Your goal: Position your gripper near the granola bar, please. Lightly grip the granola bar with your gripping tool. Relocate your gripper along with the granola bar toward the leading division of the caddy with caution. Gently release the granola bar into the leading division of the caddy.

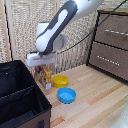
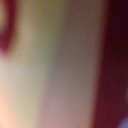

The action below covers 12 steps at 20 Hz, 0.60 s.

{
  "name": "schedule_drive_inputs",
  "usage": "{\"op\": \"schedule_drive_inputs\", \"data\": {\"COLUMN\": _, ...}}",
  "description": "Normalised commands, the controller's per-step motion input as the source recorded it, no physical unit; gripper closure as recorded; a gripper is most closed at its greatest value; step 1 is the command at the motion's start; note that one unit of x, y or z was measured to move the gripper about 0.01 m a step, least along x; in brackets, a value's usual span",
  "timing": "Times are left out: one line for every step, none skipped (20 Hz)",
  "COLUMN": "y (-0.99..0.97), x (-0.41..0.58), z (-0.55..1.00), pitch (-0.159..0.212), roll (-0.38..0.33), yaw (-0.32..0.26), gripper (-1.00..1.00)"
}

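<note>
Hovering directly over the granola bar point(image 1: 44, 76), the gripper point(image 1: 42, 65) sits with fingers at its top; grip state cannot be told. Bar is upright, long axis vertical, beside the caddy point(image 1: 22, 102). One bar, one caddy, two bowls.

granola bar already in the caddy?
No. The granola bar is outside the caddy, directly under the gripper; whether it is gripped cannot be told.
</note>
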Motion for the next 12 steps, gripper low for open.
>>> {"op": "schedule_drive_inputs", "data": {"y": 0.0, "x": 0.0, "z": 0.78, "pitch": 0.023, "roll": 0.09, "yaw": -0.249, "gripper": 1.0}}
{"op": "schedule_drive_inputs", "data": {"y": 0.0, "x": 0.0, "z": 0.7, "pitch": 0.0, "roll": 0.099, "yaw": -0.296, "gripper": 1.0}}
{"op": "schedule_drive_inputs", "data": {"y": -0.02, "x": -0.009, "z": 0.6, "pitch": 0.0, "roll": 0.101, "yaw": -0.343, "gripper": 1.0}}
{"op": "schedule_drive_inputs", "data": {"y": -0.04, "x": -0.009, "z": 0.61, "pitch": 0.0, "roll": 0.093, "yaw": -0.349, "gripper": 1.0}}
{"op": "schedule_drive_inputs", "data": {"y": -0.05, "x": -0.006, "z": 0.63, "pitch": 0.0, "roll": 0.066, "yaw": -0.357, "gripper": 1.0}}
{"op": "schedule_drive_inputs", "data": {"y": -0.05, "x": 0.0, "z": 0.62, "pitch": 0.0, "roll": 0.048, "yaw": -0.364, "gripper": 1.0}}
{"op": "schedule_drive_inputs", "data": {"y": -0.01, "x": 0.0, "z": 0.57, "pitch": 0.0, "roll": 0.042, "yaw": -0.361, "gripper": 1.0}}
{"op": "schedule_drive_inputs", "data": {"y": 0.0, "x": -0.011, "z": 0.59, "pitch": 0.0, "roll": 0.047, "yaw": -0.339, "gripper": 1.0}}
{"op": "schedule_drive_inputs", "data": {"y": 0.0, "x": -0.046, "z": 0.6, "pitch": 0.0, "roll": 0.058, "yaw": -0.327, "gripper": 1.0}}
{"op": "schedule_drive_inputs", "data": {"y": 0.0, "x": -0.054, "z": 0.59, "pitch": 0.0, "roll": 0.06, "yaw": -0.324, "gripper": 1.0}}
{"op": "schedule_drive_inputs", "data": {"y": -0.01, "x": -0.063, "z": 0.56, "pitch": 0.006, "roll": 0.066, "yaw": -0.32, "gripper": 1.0}}
{"op": "schedule_drive_inputs", "data": {"y": 0.0, "x": -0.1, "z": 0.57, "pitch": 0.005, "roll": 0.06, "yaw": -0.302, "gripper": 1.0}}
